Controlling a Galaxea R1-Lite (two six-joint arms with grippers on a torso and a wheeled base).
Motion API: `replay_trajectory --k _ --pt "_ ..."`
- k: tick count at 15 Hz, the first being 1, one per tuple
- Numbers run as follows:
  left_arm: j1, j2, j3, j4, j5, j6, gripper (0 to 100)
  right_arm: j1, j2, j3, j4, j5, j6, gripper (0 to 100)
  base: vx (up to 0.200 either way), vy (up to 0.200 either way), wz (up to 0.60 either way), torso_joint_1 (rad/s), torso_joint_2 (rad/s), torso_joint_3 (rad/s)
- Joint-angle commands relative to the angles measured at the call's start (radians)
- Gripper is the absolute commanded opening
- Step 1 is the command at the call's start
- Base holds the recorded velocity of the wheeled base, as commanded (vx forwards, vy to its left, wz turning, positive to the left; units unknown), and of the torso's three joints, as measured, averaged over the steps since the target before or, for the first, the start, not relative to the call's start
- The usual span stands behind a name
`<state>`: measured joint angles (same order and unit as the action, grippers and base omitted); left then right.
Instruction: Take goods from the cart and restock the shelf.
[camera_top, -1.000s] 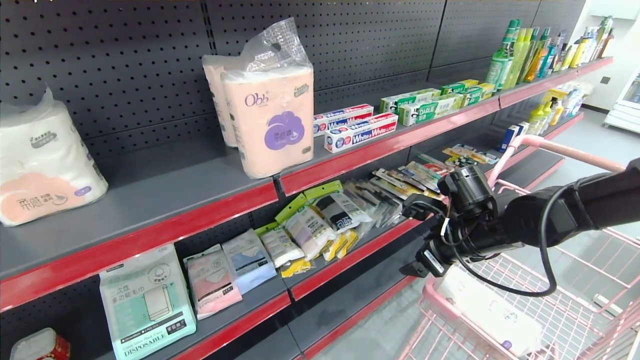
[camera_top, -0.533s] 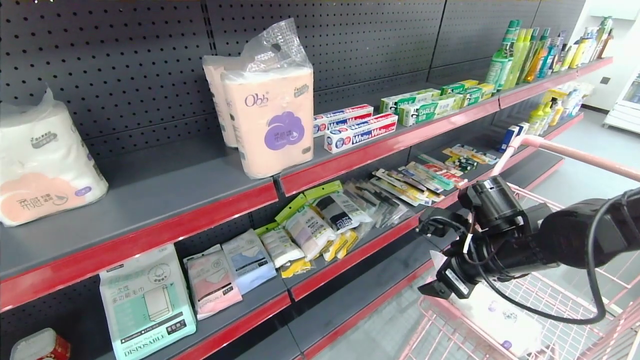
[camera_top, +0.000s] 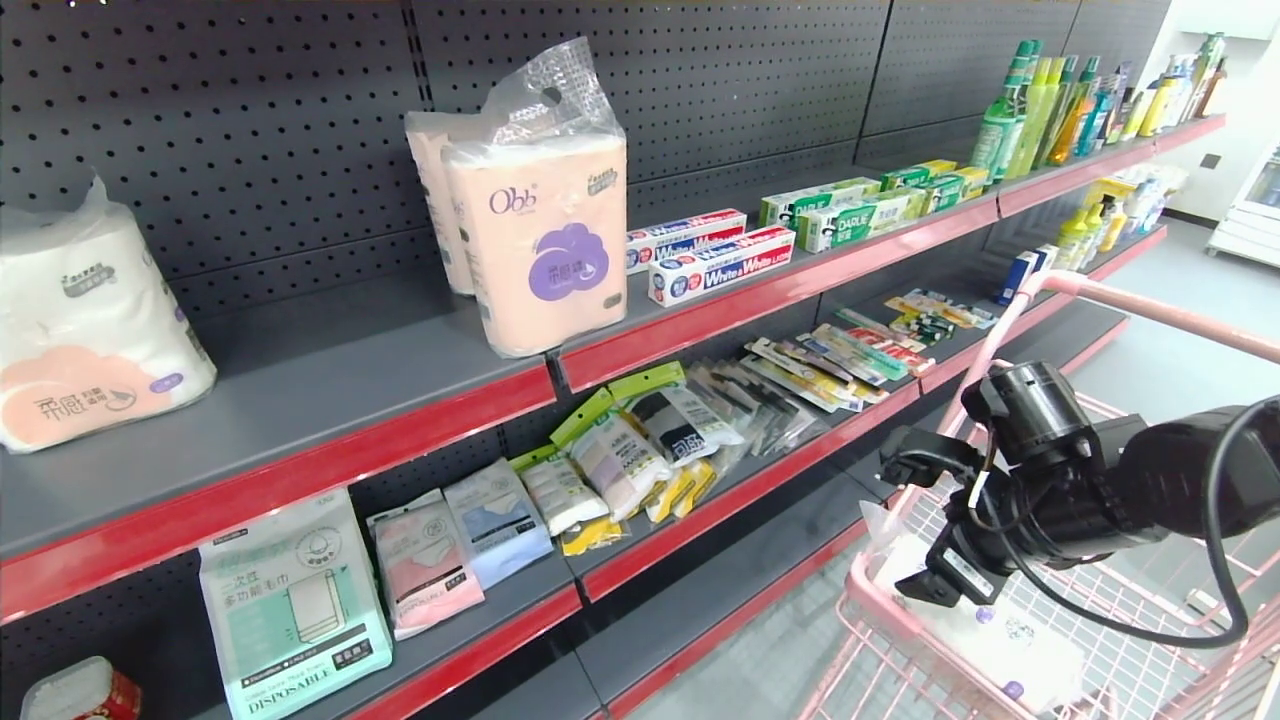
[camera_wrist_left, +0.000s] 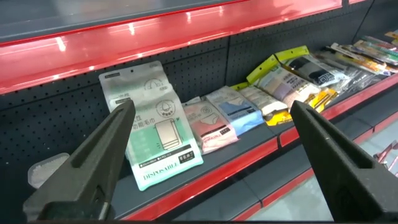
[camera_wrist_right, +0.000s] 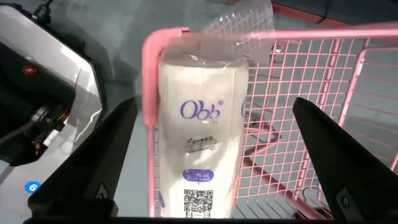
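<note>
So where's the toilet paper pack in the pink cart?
The toilet paper pack lies at the head view's lower right, inside the pink cart by its rim, just under the right gripper.

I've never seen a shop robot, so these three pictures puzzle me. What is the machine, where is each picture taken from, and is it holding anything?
It is a wheeled two-armed robot restocking a shop. The wide picture is from its head camera: a grey metal shelf with a red edge carries a peach pack of toilet rolls, and the right pincer hangs over a pink wire cart. The other two come from wrist cameras; the dark wedges at their sides are each pincer's own fingers. The right wrist looks at a white plastic-wrapped pack of toilet rolls lying in the cart; that pincer is open and empty. The left pincer, also open and empty, faces a pale green packet on a lower shelf.
</note>
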<state>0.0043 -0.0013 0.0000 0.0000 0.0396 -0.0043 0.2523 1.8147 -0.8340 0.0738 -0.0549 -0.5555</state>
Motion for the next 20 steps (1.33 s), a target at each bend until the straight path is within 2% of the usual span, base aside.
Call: replay_trajectory --k 1,10,16,20 --pt "0.002 0.001 0.0 0.0 0.002 0.0 100 -0.042 0.02 0.009 0.0 0.001 -0.041 100 0.0 0.0 0.0 0.0 0.0 0.0" --pt "0.002 0.001 0.0 0.0 0.0 0.0 100 -0.042 0.135 -0.008 -0.014 0.001 -0.029 100 0.0 0.0 0.0 0.0 0.0 0.0" --pt "0.002 0.001 0.0 0.0 0.0 0.0 100 -0.085 0.187 -0.04 -0.016 0.001 -0.029 100 0.0 0.0 0.0 0.0 0.0 0.0" --pt "0.002 0.001 0.0 0.002 0.0 0.0 100 -0.07 0.219 -0.062 -0.016 0.004 -0.038 100 0.0 0.0 0.0 0.0 0.0 0.0"
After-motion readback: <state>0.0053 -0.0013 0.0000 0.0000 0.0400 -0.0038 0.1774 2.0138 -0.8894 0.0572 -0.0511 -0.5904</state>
